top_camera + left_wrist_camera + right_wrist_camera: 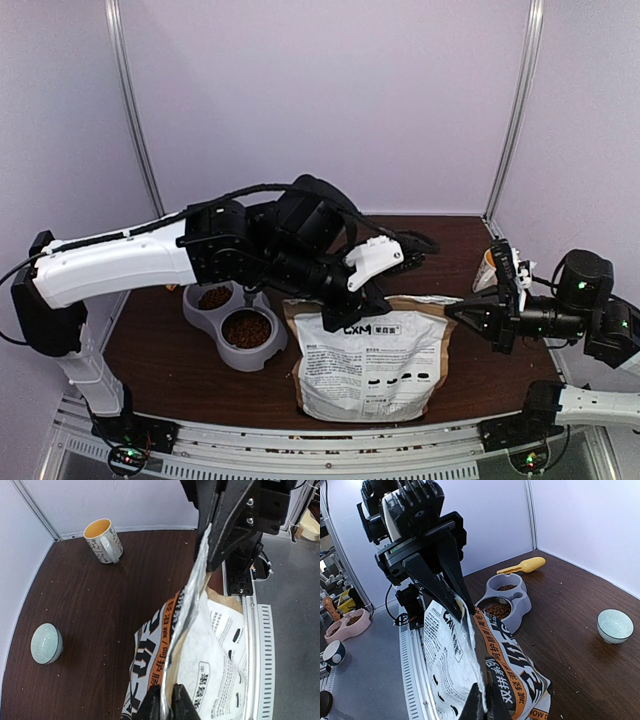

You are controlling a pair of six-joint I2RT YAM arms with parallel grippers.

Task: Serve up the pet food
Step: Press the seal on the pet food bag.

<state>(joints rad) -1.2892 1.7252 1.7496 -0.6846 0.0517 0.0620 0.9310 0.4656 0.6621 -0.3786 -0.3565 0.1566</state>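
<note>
The pet food, dark-brown kibble (246, 328), fills both cups of a grey double bowl (262, 352); it also shows in the right wrist view (497, 610). The silver-white printed bag (370, 365) stands at the table's front. My left gripper (372, 298) is shut on the left end of the bag's top edge, and its fingers (167, 702) pinch the foil. My right gripper (452, 312) is shut on the right end, with the bag's edge (475, 670) clamped at the fingers (485, 707). The top edge is stretched taut between them. Any kibble inside the bag is hidden.
A yellow scoop (522, 566) lies behind the double bowl (520, 605). A patterned mug (103, 540) with an orange inside stands at the back right. A small teal bowl (46, 643) sits behind the bag. The metal front rail (330, 445) runs just under the bag.
</note>
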